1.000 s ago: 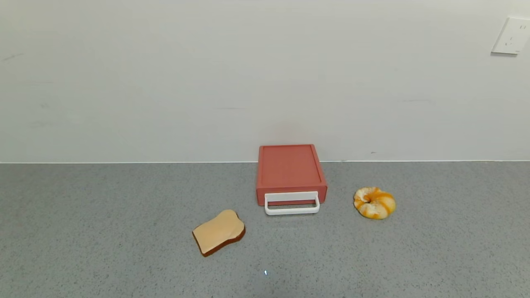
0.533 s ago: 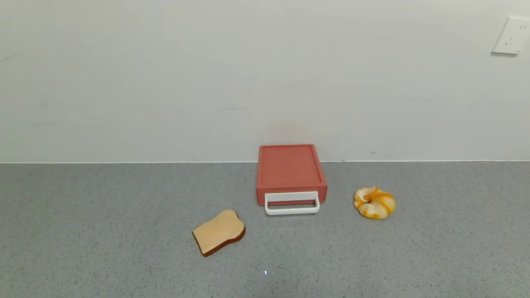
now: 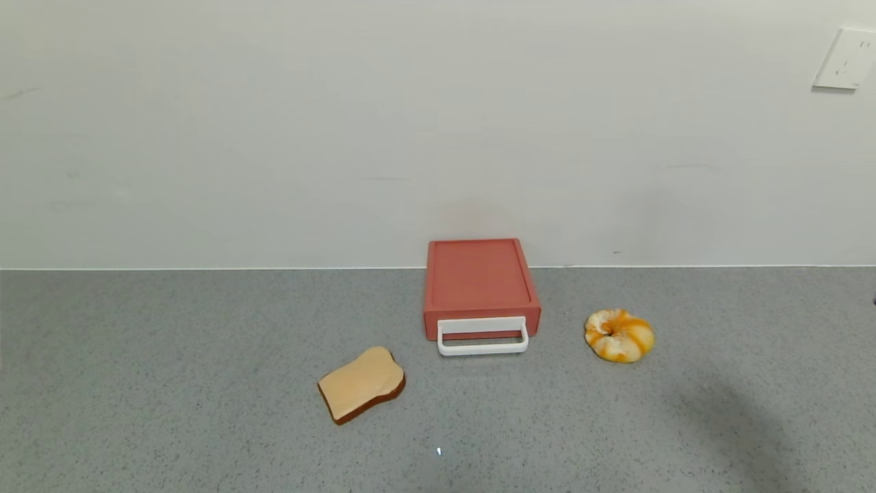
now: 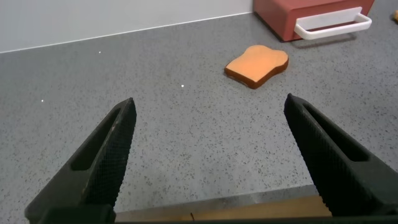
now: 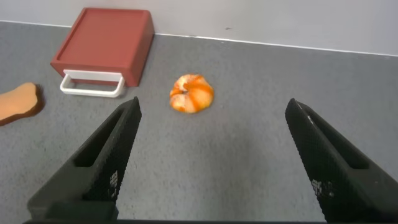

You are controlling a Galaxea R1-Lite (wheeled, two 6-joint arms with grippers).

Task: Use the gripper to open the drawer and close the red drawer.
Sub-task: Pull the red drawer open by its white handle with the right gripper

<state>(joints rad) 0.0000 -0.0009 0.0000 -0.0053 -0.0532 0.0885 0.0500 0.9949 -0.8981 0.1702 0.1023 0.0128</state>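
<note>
The red drawer (image 3: 480, 282) is a flat salmon-red box against the back wall, its tray pushed in and its white loop handle (image 3: 482, 337) facing me. It also shows in the right wrist view (image 5: 104, 45) and at the edge of the left wrist view (image 4: 292, 12). Neither gripper shows in the head view. My left gripper (image 4: 211, 112) is open and empty above the counter's near edge, far from the drawer. My right gripper (image 5: 214, 112) is open and empty above the counter on the right, with the drawer well ahead of it.
A bread slice (image 3: 361, 392) lies in front of the drawer to its left. An orange-and-white bun (image 3: 619, 334) sits to the drawer's right, between the right gripper and the drawer (image 5: 191, 93). A wall socket (image 3: 845, 59) is at top right.
A soft shadow has appeared on the counter at the lower right of the head view. The drawer, bread and bun have not moved.
</note>
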